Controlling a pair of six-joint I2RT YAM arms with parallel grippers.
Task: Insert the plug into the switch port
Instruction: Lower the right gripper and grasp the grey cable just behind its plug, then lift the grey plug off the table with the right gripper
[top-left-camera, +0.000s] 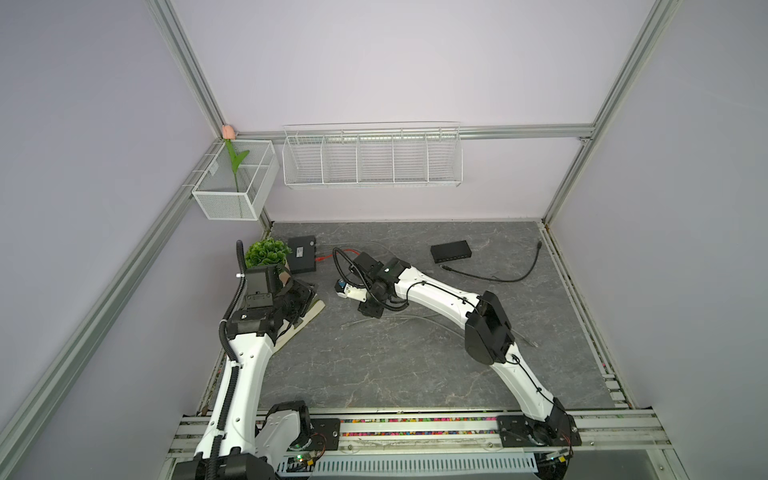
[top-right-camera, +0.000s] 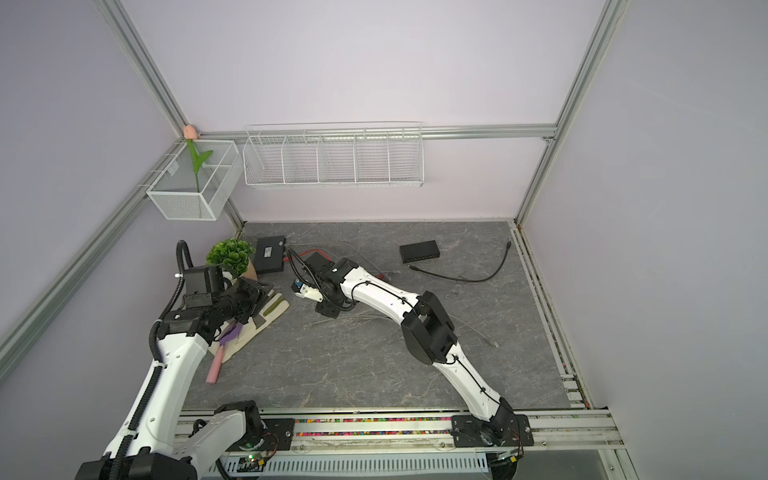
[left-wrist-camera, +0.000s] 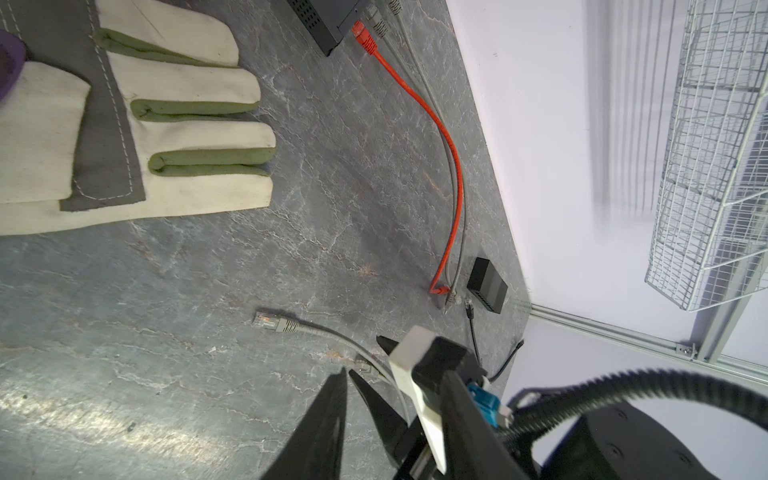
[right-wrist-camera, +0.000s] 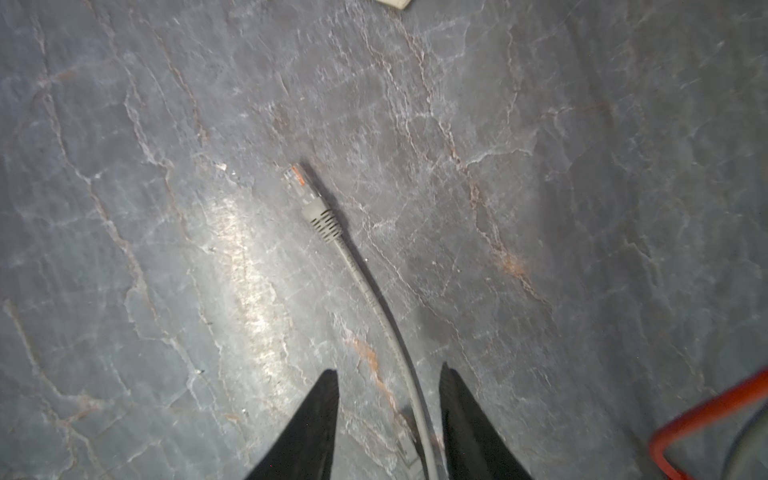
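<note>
The grey plug (right-wrist-camera: 309, 195) lies loose on the stone tabletop, also seen in the left wrist view (left-wrist-camera: 276, 323). My right gripper (right-wrist-camera: 388, 369) stands open just behind it, fingers straddling its grey cable (right-wrist-camera: 374, 307) without gripping; in both top views it points down mid-table (top-left-camera: 370, 311) (top-right-camera: 328, 309). My left gripper (left-wrist-camera: 395, 371) is open and holds nothing, hovering over the glove (top-right-camera: 253, 293). One black switch (top-left-camera: 302, 253) sits back left with cables plugged in. A second black switch (top-left-camera: 451, 250) sits back right, ports facing forward.
A cream and green glove (left-wrist-camera: 145, 124) and a pink-handled tool (top-right-camera: 218, 357) lie at the left. A potted plant (top-left-camera: 266, 251) stands by the left switch. A red cable (left-wrist-camera: 449, 166) and a black cable (top-left-camera: 498, 276) cross the back. Wire baskets (top-left-camera: 372, 156) hang on the wall.
</note>
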